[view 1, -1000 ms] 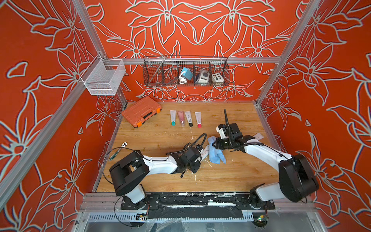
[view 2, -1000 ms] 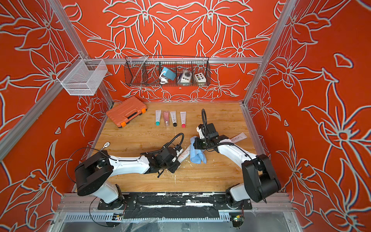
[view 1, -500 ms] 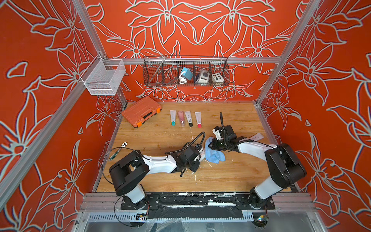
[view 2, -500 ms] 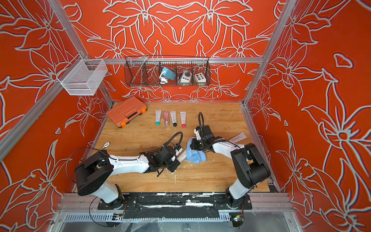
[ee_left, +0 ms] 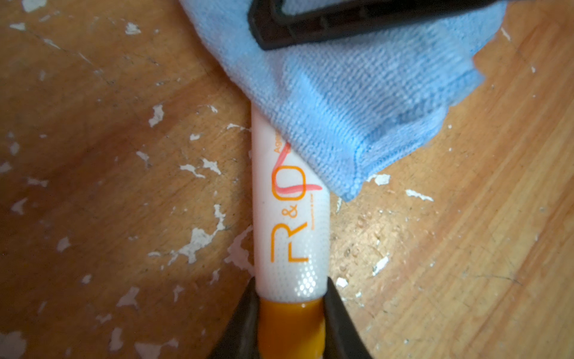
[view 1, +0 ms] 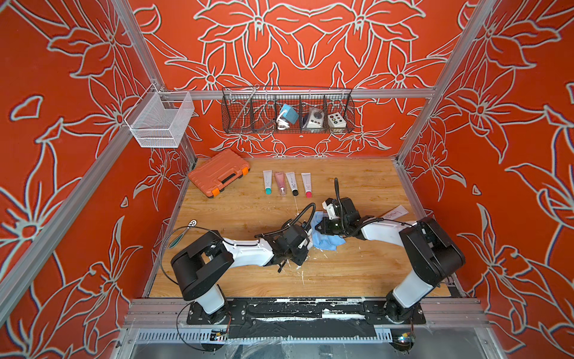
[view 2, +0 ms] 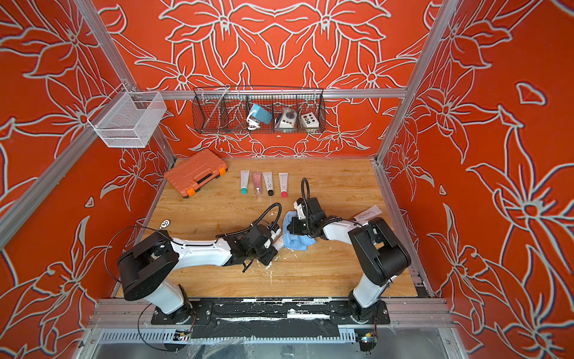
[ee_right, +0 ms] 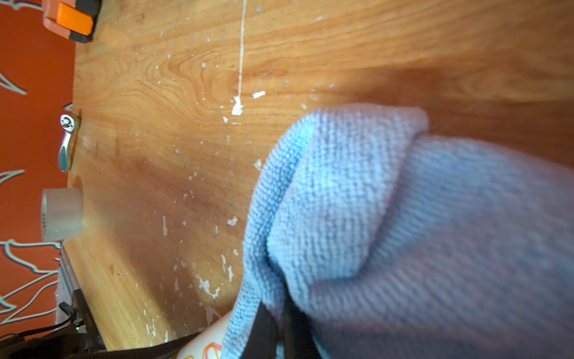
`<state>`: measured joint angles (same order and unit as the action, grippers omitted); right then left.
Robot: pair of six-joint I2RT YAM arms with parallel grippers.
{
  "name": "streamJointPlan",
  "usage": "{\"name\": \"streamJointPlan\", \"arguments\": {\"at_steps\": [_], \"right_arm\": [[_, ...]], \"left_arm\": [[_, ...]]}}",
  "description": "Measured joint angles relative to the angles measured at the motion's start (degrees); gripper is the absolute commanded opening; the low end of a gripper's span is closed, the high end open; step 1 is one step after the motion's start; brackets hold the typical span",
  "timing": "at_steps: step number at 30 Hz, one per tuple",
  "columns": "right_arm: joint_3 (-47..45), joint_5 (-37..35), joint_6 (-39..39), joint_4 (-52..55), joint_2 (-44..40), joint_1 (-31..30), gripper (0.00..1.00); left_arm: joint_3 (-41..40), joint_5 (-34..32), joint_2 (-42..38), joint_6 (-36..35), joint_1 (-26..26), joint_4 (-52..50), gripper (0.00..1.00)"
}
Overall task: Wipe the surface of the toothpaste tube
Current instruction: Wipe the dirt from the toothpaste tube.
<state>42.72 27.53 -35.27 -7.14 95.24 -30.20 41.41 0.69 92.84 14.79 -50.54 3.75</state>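
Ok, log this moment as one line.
left gripper: shut on toothpaste tube | right gripper: shut on blue cloth | stage: cloth on tube's tail end

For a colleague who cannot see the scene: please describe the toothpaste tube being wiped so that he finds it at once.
Near the middle of the wooden tabletop lies a white plastic toothpaste tube. The left gripper clamps its orange cap; a light blue microfibre cloth covers its other end. The four back-row tubes lie uncovered, with other cap colours.

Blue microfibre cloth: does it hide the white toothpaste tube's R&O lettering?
No: the blue microfibre cloth covers only the far end of the white toothpaste tube; the orange R&O lettering shows.
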Motion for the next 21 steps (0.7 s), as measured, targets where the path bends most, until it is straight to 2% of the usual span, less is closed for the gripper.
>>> {"name": "streamJointPlan", "arguments": {"at_steps": [16, 21], "right_arm": [[-5.8, 2.7, -7.8, -12.4, -0.5, -7.1, 0.00], [-6.5, 2.7, -8.7, -13.9, -0.5, -7.5, 0.00]], "left_arm": [[0.0, 1.7, 0.7, 0.0, 1.2, 1.5, 0.07], [0.0, 2.1, 0.7, 0.0, 1.4, 1.6, 0.07]]}}
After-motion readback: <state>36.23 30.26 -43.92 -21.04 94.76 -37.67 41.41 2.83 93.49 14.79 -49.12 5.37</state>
